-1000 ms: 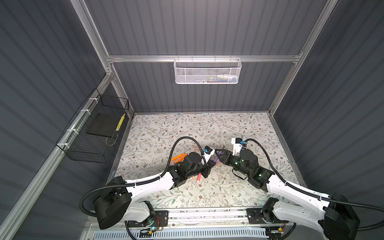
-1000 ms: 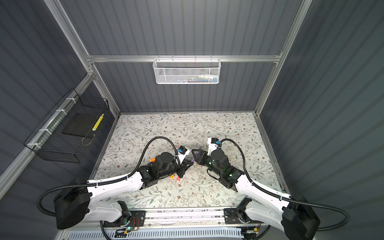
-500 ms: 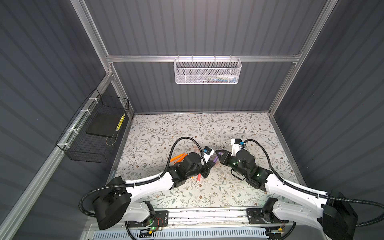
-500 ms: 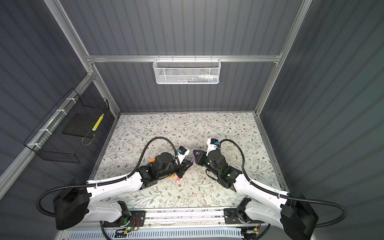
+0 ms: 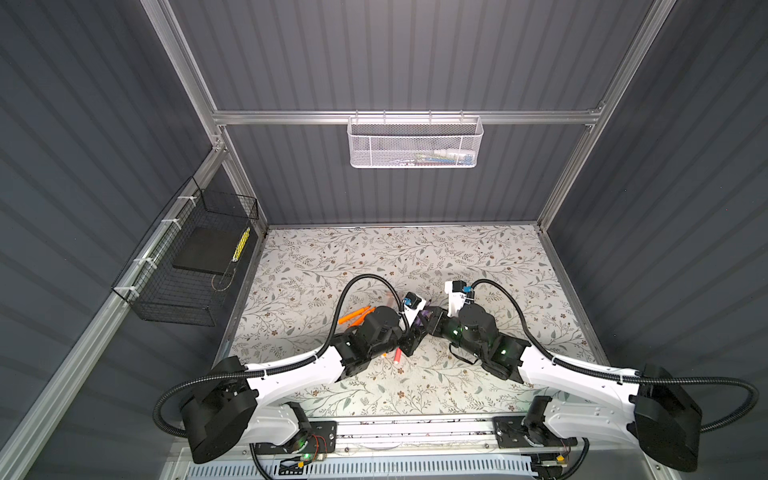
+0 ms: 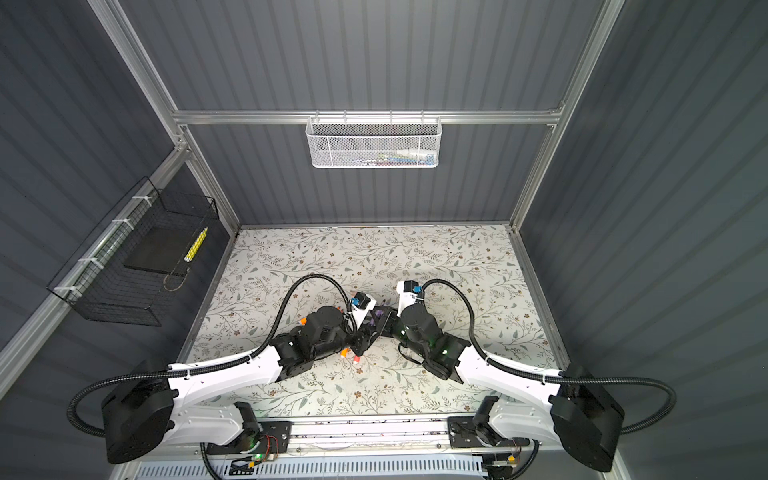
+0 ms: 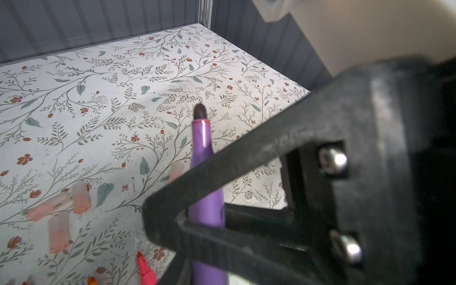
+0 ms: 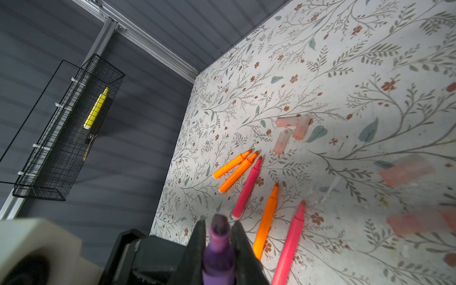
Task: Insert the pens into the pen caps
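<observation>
Since a second ago my right arm has slid in toward the left one, and my right claw (image 7: 160, 217) has closed: it clamps the purple pen (image 7: 201, 143), held off the surface (image 5: 457, 257) in the lower middle of the frame in both top views. My left claw (image 8: 219, 223) flanks that pen away from its tip; whether it grips, I cannot tell. Five more pens (image 8: 246, 187) and some caps (image 8: 301, 128) lie loose on the surface near by.

Right arm (image 5: 573, 374) scooted a bit left over the counter (image 5: 478, 257), closer to the left arm (image 5: 291, 374), and the right pincer (image 7: 162, 219), partly open a second back, snapped shut across the purple pen (image 7: 201, 148).
</observation>
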`<state>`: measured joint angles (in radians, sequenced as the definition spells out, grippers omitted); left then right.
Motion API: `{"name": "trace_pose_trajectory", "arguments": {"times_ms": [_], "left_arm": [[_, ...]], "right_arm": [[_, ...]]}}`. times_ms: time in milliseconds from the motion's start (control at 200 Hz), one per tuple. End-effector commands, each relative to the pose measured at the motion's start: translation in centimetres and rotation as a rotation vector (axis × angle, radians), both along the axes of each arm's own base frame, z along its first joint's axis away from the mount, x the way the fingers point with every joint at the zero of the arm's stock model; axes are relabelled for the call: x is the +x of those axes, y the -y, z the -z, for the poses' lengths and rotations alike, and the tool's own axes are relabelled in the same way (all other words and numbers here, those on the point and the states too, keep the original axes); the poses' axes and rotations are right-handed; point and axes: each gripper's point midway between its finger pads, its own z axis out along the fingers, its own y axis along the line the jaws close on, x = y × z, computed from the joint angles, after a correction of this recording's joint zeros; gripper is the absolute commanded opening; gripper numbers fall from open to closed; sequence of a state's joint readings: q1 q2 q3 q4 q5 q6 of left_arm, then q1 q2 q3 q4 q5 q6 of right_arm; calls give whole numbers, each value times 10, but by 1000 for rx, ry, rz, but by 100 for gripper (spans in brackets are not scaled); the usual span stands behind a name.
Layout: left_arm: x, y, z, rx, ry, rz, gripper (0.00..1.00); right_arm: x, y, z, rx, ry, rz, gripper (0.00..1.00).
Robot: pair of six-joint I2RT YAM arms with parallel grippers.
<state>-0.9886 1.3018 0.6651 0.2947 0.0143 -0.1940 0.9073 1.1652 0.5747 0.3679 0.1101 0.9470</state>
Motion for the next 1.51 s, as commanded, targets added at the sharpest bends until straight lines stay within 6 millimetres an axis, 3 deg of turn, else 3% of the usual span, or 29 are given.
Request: {"name": "trace_pose_trajectory", "arguments": {"times_ms": [0, 290, 460, 540, 605, 645, 725, 760, 865, 975, 1195, 1396, 1501], "left_arm": [[2, 1, -11, -30, 26, -10, 39], [4, 0, -10, -26, 19, -27, 0], [6, -1, -9, -23, 22, -34, 0], [7, -2, -8, -22, 18, -44, 0], [10, -4, -6, -18, 15, -68, 0], [14, -8, -3, -9, 10, -103, 0], [27, -19, 1, 4, 5, -204, 0], [34, -26, 4, 7, -4, -250, 0], [52, -49, 11, 18, -17, -398, 0], [63, -71, 13, 52, -3, -526, 0], [59, -66, 13, 47, -4, -489, 0], [58, -56, 19, 67, -29, -451, 0], [56, -53, 20, 52, -33, -426, 0]], "right_arm": [[-4, -13, -14, 49, 18, -24, 5], [-8, -16, -12, 73, 9, -26, 4], [-10, -18, -12, 93, 2, -33, 4], [-9, -18, -12, 84, 8, -29, 18], [-8, -13, -12, 62, 17, -11, 45], [-6, -8, -11, 38, 23, 10, 56], [-3, 8, -7, -23, 32, 66, 69], [-3, 18, -15, -33, 52, 90, 74], [-1, 47, -7, -122, 40, 176, 79], [1, 78, 10, -198, -1, 268, 80], [10, 126, 55, -366, -148, 394, 75], [13, 136, 93, -539, -277, 388, 49], [14, 136, 106, -587, -314, 389, 45]]}}
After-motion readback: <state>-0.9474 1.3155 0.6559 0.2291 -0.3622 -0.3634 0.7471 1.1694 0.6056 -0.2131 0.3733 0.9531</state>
